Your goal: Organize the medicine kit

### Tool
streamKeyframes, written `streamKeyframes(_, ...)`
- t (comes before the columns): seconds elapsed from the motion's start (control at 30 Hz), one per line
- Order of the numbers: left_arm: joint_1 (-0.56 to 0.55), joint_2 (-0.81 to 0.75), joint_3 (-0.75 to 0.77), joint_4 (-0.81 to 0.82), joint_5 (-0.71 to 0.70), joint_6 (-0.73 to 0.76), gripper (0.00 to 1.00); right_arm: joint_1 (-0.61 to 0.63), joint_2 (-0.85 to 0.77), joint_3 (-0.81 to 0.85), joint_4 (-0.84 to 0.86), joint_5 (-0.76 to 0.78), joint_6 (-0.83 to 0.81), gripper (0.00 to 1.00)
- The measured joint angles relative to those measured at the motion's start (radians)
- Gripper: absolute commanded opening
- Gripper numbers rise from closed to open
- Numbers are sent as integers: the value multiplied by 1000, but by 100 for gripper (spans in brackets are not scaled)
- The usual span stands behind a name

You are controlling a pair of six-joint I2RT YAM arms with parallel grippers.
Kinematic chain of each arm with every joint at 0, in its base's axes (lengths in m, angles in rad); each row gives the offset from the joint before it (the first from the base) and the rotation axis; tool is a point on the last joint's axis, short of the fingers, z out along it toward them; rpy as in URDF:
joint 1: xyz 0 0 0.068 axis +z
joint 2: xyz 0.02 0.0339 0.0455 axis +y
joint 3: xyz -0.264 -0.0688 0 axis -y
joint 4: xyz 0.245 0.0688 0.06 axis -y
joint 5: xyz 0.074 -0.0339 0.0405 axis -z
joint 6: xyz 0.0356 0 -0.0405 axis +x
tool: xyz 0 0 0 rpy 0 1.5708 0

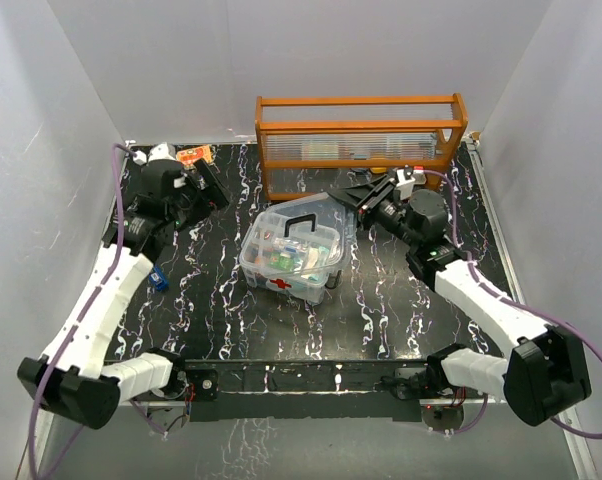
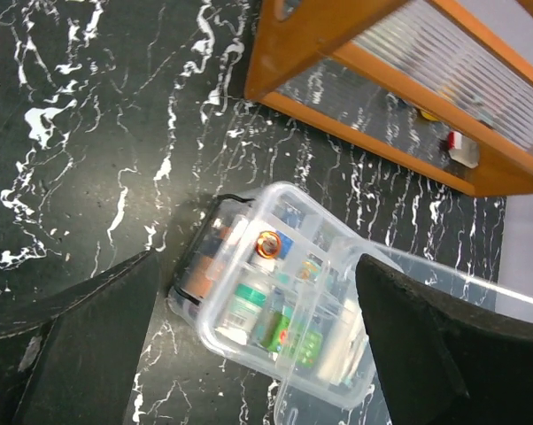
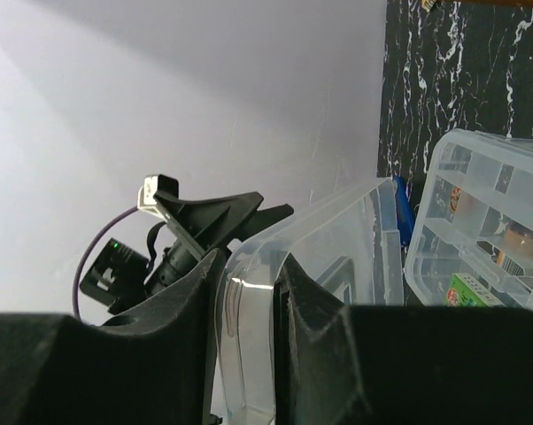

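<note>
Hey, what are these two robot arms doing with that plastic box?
The right arm's fingers pinch the rim of a clear plastic lid, holding it tilted behind the clear rectangular box marked with a red cross. Its divided tray of small items lies uncovered. The left arm's fingers are spread wide, empty, off to the left.

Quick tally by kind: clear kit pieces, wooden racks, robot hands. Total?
Clear kit pieces: 3 (box, tray, lid)
Orange wooden rack: 1
Hands: 2 (left hand, right hand)
Total: 6
</note>
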Motion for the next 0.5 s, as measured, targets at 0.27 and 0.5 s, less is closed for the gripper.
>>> streamKeyframes(0.27, 255, 83, -64, 28, 344, 23, 91, 127, 105, 4, 63, 135, 18, 11)
streamKeyframes(0.5, 303, 84, -123, 69, 509, 32, 90, 192, 188, 23, 153, 233, 26, 11)
